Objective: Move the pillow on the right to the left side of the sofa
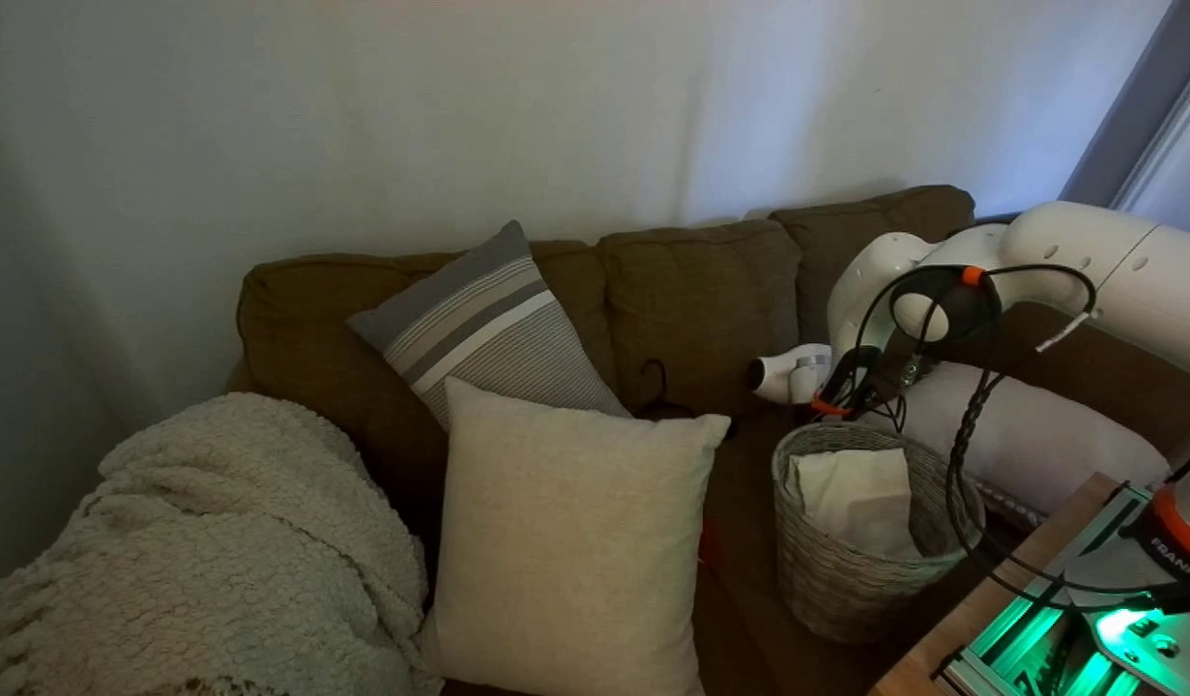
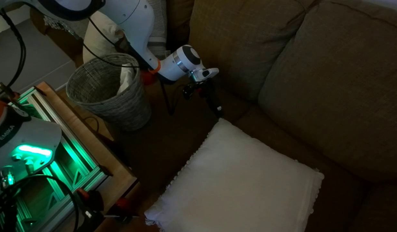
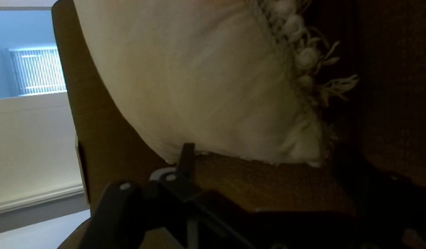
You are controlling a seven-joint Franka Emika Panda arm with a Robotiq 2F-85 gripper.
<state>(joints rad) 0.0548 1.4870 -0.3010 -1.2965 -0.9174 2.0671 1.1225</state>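
Observation:
The fringed off-white pillow (image 2: 246, 180) lies on the seat of the brown sofa (image 2: 333, 96). In an exterior view it (image 1: 1030, 425) shows behind the basket, partly covered by the arm. In the wrist view its fringed edge and near corner (image 3: 213, 86) fill the upper middle. My gripper (image 2: 217, 112) points mostly sideways, tilted a little down, at the pillow's corner nearest the basket. In the wrist view the gripper (image 3: 264, 152) is open, fingers wide apart, with the pillow's near edge just ahead of and between the fingertips. I cannot tell whether a finger touches it. The right finger is very dark.
A wicker basket (image 1: 846, 580) with white cloth stands beside the arm. A plain cream pillow (image 1: 565, 541), a grey striped pillow (image 1: 498, 329) and a fluffy blanket (image 1: 237, 541) occupy the sofa's other end. A dark hanger (image 1: 660, 391) lies near the back cushions. The robot's table (image 2: 121, 180) borders the sofa.

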